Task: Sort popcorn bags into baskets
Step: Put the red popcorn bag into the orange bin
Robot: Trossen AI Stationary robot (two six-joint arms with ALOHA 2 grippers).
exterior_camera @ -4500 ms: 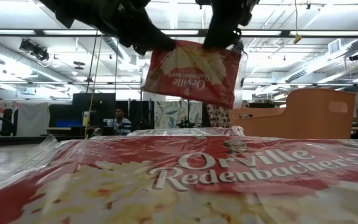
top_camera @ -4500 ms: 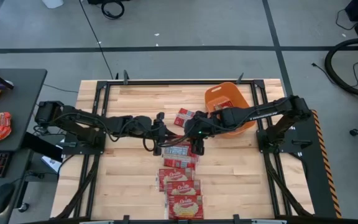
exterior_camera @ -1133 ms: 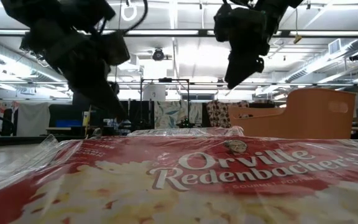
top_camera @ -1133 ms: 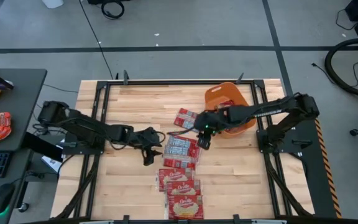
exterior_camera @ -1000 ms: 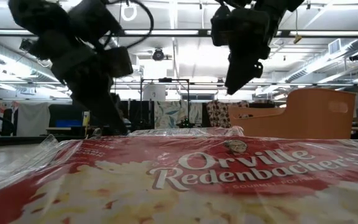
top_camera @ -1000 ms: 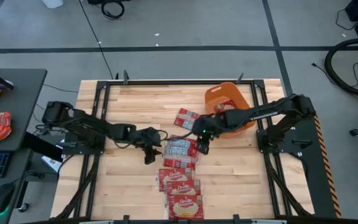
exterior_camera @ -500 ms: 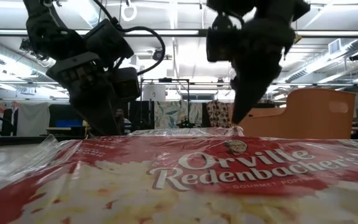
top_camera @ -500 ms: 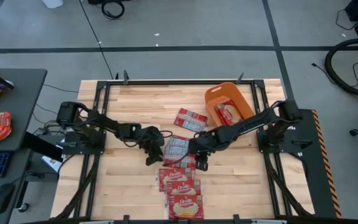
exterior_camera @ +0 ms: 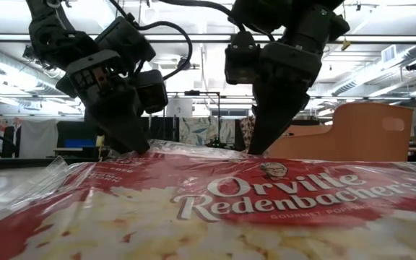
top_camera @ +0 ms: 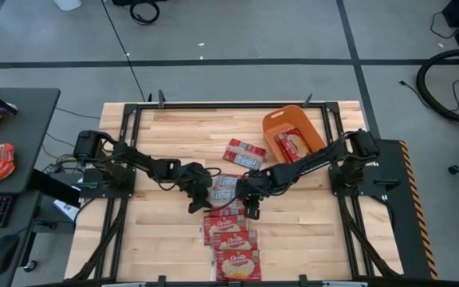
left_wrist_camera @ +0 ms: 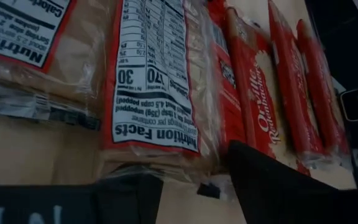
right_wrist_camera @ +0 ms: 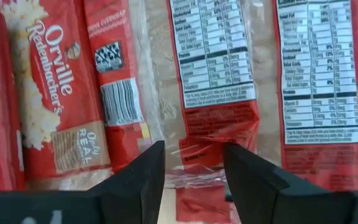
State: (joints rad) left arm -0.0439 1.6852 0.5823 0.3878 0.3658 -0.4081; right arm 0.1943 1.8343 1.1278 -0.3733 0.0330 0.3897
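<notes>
Both grippers, left gripper (top_camera: pixel 196 205) and right gripper (top_camera: pixel 251 209), parted, straddle opposite ends of face-down popcorn bag (top_camera: pixel 224 190) mid-table; seat fingers fully past film edge before closing, then carry to orange basket (top_camera: pixel 272 123).

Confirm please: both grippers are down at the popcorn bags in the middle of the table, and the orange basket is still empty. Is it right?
Not quite. The high view shows the orange basket already holds one popcorn bag. The rest stands: the left gripper and right gripper are down at the bags mid-table.
</notes>
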